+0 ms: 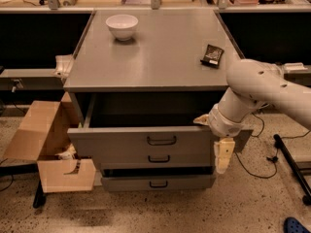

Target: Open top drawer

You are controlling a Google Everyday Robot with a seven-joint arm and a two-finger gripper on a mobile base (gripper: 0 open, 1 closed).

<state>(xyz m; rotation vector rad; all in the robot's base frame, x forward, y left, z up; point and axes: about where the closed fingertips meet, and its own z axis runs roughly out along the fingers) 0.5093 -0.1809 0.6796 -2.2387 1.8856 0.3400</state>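
The top drawer (121,141) of the grey cabinet stands pulled out toward me, and its dark inside shows under the cabinet top. Its small dark loop handle (161,140) sits at the centre of the front. My gripper (223,155) hangs pointing down at the right end of the drawer front, well to the right of the handle. The white arm (265,89) comes in from the right. Two shallower drawer fronts with like handles (159,158) (158,183) sit below.
A white bowl (122,26) and a dark packet (212,55) lie on the cabinet top (155,57). An open cardboard box (46,144) stands on the floor at the left. Cables and a black stand leg (291,164) are on the floor at the right.
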